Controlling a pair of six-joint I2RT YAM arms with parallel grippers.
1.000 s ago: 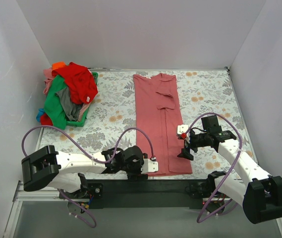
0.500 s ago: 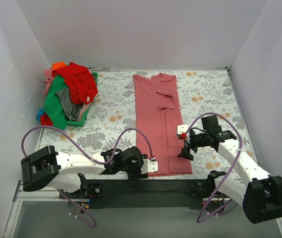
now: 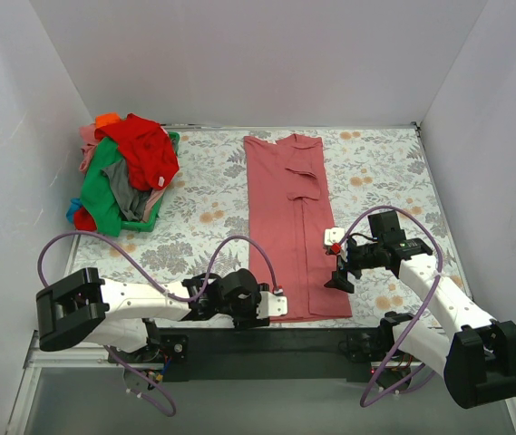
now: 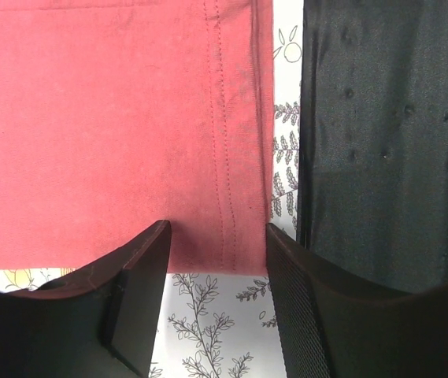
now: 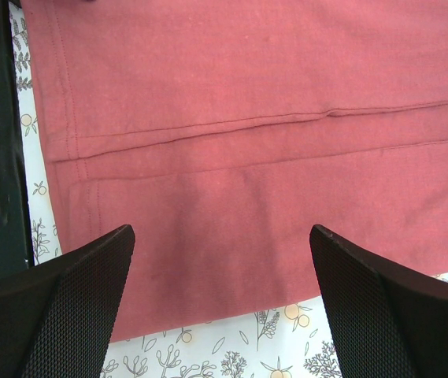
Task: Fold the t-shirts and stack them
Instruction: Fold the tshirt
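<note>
Dusty salmon-pink cotton t-shirt is lying mid floral-covered table, far edge to near edge, folded lengthwise only; cross folds pending. My left claw is sitting part-open astride its near-left hem corner, gripping nothing. My right claw is hanging wide over the near-right hem. Crumpled red-green-grey tee heap is waiting at the far-left corner; nothing stacked.

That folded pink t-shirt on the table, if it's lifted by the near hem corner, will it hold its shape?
Probably not: the pink t-shirt lies as thin, flat cloth with soft creases, so it would likely drape from the left claw. Its folded layers just rest on each other, so may slide apart.
</note>
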